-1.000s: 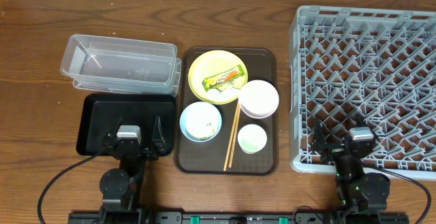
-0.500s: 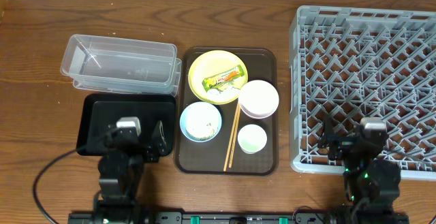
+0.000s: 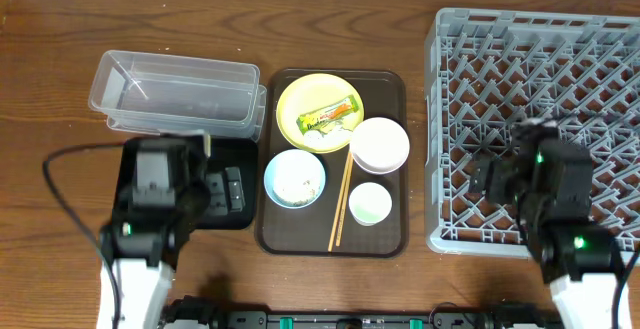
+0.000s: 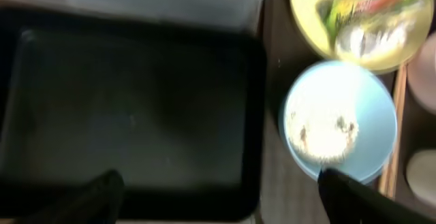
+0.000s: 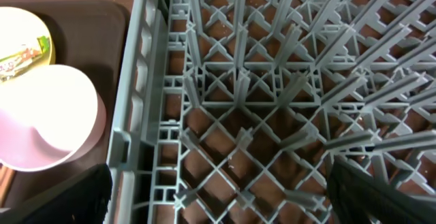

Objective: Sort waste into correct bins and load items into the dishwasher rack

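Observation:
On the brown serving tray (image 3: 385, 84) sit a yellow plate (image 3: 300, 99) with the snack wrapper (image 3: 330, 117), a pinkish-white bowl (image 3: 379, 144), a light blue bowl (image 3: 294, 177) with whitish scraps, a green cup (image 3: 370, 203) and chopsticks (image 3: 341, 201). My left gripper (image 3: 228, 187) is open and empty above the black tray (image 3: 240, 151); the blue bowl (image 4: 340, 122) lies just to its right. My right gripper (image 3: 495, 181) is open and empty above the grey rack's (image 3: 540, 69) front-left part, with the pink bowl (image 5: 41, 115) left of it.
The clear tub (image 3: 175, 91) stands behind the black tray, touching the serving tray's left side. The rack's upright pegs (image 5: 272, 81) stand right under the right gripper. Bare wooden table (image 3: 50, 119) lies at the far left.
Both arms have turned their grippers almost in place. The left one still hangs over the black tray, the right one over the rack. Nothing on the table has moved.

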Robot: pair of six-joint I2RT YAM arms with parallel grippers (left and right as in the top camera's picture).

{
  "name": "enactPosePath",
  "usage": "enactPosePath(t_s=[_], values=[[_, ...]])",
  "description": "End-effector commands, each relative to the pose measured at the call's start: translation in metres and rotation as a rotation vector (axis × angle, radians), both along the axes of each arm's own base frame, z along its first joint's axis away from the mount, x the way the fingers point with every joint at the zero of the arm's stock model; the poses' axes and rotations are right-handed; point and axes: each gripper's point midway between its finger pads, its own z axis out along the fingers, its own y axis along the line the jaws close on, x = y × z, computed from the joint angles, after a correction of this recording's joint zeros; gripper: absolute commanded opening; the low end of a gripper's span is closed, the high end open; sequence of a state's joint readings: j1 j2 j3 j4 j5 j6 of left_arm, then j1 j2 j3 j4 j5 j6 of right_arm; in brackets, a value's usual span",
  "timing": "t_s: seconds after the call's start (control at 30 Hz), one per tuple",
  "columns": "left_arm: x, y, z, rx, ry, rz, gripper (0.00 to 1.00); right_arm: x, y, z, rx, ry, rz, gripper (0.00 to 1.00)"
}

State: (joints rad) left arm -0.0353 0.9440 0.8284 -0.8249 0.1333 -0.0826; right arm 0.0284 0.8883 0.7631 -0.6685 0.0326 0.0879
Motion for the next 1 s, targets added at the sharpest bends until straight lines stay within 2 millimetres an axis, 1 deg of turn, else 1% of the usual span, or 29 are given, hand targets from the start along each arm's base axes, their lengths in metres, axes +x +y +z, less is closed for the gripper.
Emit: enactPosePath(t_s=[0.0, 0.13, 0.23, 0.27, 0.37, 0.5, 0.6, 0.67, 0.77, 0.83, 0.93, 0.97], values=[[0.007, -0.006, 0.011, -0.037, 0.060, -0.008, 0.94, 0.011, 0.006, 0.013, 0.017, 0.013, 0.014, 0.99], [0.011, -0.007, 0.006, -0.039, 0.110, -0.008, 0.94, 0.011, 0.008, 0.011, 0.026, 0.044, 0.023, 0.99], [0.021, -0.010, 0.009, -0.053, 0.072, -0.017, 0.94, 0.012, 0.008, 0.013, 0.027, 0.037, 0.024, 0.99], [0.026, -0.013, 0.013, -0.068, 0.045, -0.026, 0.94, 0.012, 0.008, 0.013, 0.027, 0.037, 0.023, 0.99], [0.051, -0.025, 0.031, -0.123, -0.080, -0.069, 0.94, 0.012, 0.008, 0.013, 0.027, 0.036, 0.023, 0.99], [0.085, -0.036, 0.050, -0.127, -0.228, -0.111, 0.92, 0.013, 0.008, 0.013, 0.027, 0.035, 0.023, 0.99], [0.107, -0.051, 0.054, -0.115, -0.296, -0.176, 0.92, 0.013, 0.008, 0.013, 0.027, 0.032, 0.023, 0.99], [0.118, -0.065, 0.048, -0.118, -0.309, -0.214, 0.92, 0.014, 0.008, 0.014, 0.027, 0.029, 0.023, 0.99], [0.129, -0.088, 0.031, -0.126, -0.288, -0.269, 0.92, 0.013, 0.008, 0.013, 0.028, 0.033, 0.023, 0.99], [0.134, -0.105, 0.014, -0.129, -0.259, -0.307, 0.91, 0.013, 0.008, 0.013, 0.027, 0.033, 0.023, 0.99], [0.136, -0.125, -0.011, -0.131, -0.210, -0.352, 0.91, 0.013, 0.008, 0.013, 0.027, 0.033, 0.023, 0.99], [0.135, -0.133, -0.021, -0.130, -0.188, -0.369, 0.88, 0.013, 0.008, 0.013, 0.028, 0.033, 0.023, 0.99]])
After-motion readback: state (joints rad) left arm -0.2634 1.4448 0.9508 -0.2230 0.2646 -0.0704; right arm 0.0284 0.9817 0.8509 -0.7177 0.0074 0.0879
